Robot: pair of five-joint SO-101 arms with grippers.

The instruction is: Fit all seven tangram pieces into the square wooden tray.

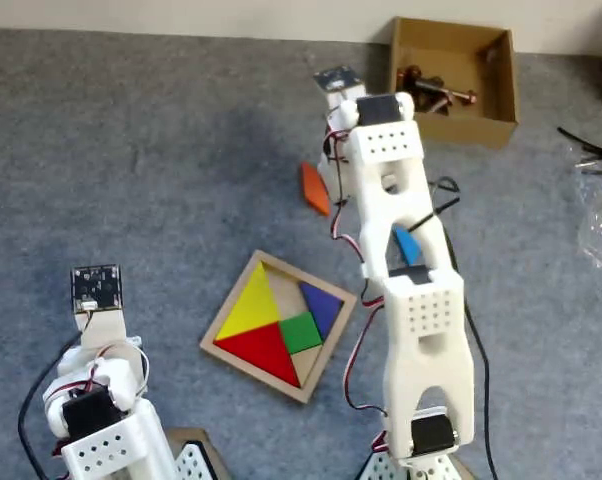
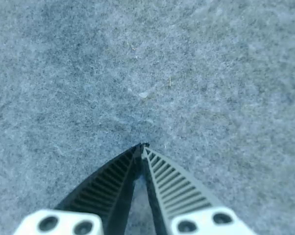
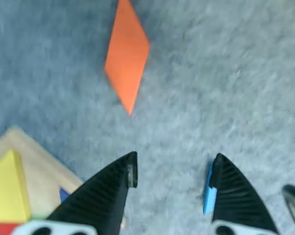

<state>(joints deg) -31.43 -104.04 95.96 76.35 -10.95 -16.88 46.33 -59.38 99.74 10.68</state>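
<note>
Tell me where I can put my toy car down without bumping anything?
The wide bare carpet beyond the left arm, left of the orange piece and tray, is free. It is crowded around the right arm, blue piece and cardboard box.

White perforated shells, black servos and red cables are seen on the left arm (image 1: 116,445) (seven o'clock) and the right arm (image 1: 426,320) (five).

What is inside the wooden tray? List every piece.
Inside the wooden tray lie a yellow triangle, a red triangle, a green square and a dark blue piece. Bare wood shows along two sides. In the high view nothing covers the tray's inside.
</note>
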